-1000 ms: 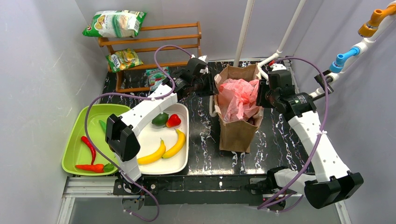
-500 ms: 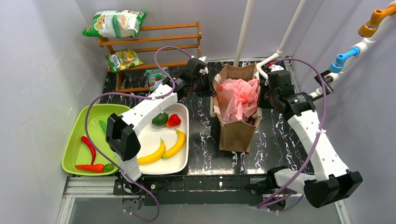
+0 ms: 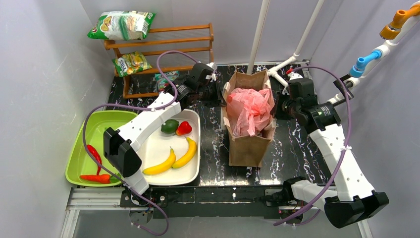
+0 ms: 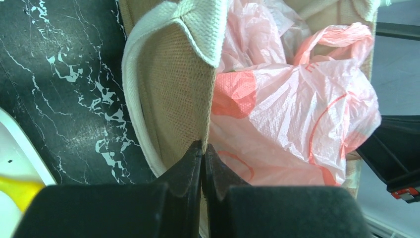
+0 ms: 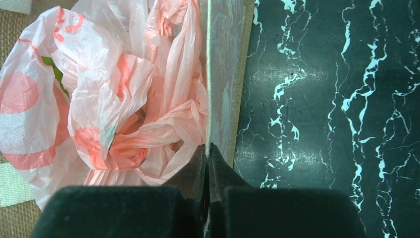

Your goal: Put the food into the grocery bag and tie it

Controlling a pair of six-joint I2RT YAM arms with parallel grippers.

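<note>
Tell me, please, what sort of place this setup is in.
Probably a robotics lab cell staged as a mock grocery corner: plain walls box in a marble-patterned table, a wooden rack holds snack bags, and trays hold plastic-looking produce beside a brown paper bag.

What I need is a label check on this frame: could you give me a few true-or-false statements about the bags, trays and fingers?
1. The pink bag sits inside the brown bag. True.
2. Both bananas lie in the green tray. False: they lie in the white tray.
3. The left fingers are shut on the brown bag's wall. True.
4. The right fingers are open over the table. False: they are shut on the brown bag's wall.
5. Red chilies lie in the green tray. True.
</note>
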